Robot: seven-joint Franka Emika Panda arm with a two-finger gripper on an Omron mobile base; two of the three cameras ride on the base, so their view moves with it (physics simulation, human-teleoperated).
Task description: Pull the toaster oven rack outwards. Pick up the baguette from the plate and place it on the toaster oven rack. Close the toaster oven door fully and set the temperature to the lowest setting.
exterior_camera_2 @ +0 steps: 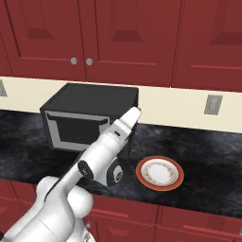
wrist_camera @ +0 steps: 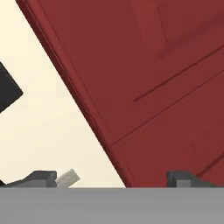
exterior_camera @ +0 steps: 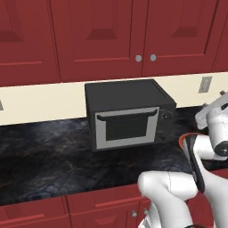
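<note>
You had the red wall cupboards [exterior_camera: 111,35] running across the top, above a cream backsplash [exterior_camera: 40,102] and the dark marbled counter [exterior_camera: 44,151]. The toaster oven [exterior_camera: 128,113] stood on that counter against the backsplash, its matte black box upright. The toaster oven door [exterior_camera: 127,128] was shut flat against the front, grey frame around a dark window, with the thin black bar handle along its top edge. Two round dark knobs [exterior_camera: 167,115] sat one above the other on the panel to the right of the door. You could not see the rack behind the closed door.

In the right base view the plate [exterior_camera_2: 160,172] lay on the counter to the right of the oven, apart from it, near the counter's front edge; its white centre looked bare, and you could not make out the baguette on it. A wall outlet [exterior_camera_2: 213,104] sat in the backsplash further right.

Your arm reached up in front of the oven's right side. In the hand view the gripper [wrist_camera: 116,178] was spread wide with nothing between its fingertips [wrist_camera: 41,177], facing cupboard and backsplash, touching nothing
</note>
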